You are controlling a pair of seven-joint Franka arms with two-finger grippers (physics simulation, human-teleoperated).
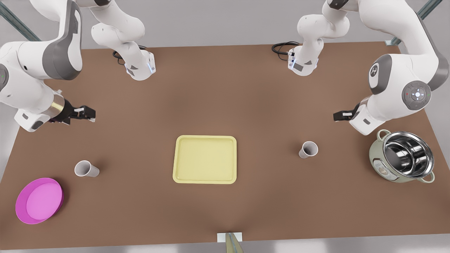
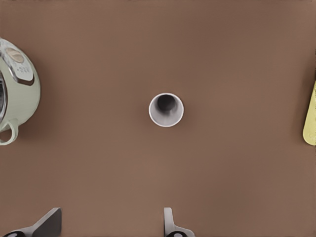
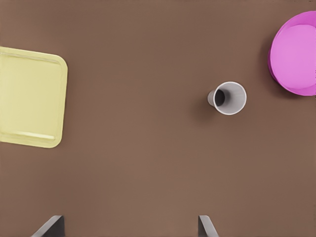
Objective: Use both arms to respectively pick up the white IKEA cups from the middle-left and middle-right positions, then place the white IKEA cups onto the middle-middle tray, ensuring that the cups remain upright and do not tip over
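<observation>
Front view: a pale yellow rectangular tray lies mid-frame on the brown table. One small white tapered cup stands lower left beside a round magenta bowl; the other white cup stands right of centre, near a steel-lined pale green pot. The right claw hangs at the left edge, the left claw at the right.

Left wrist view: the cup stands upright mid-frame, the left claw's fingers spread wide.

Right wrist view: the cup is apart from the tray, the right claw's fingers wide

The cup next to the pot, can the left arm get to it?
Probably yes. The left gripper hangs open above that cup, which stands upright on bare table, apart from the pot and tray. The right gripper waits open.
</observation>
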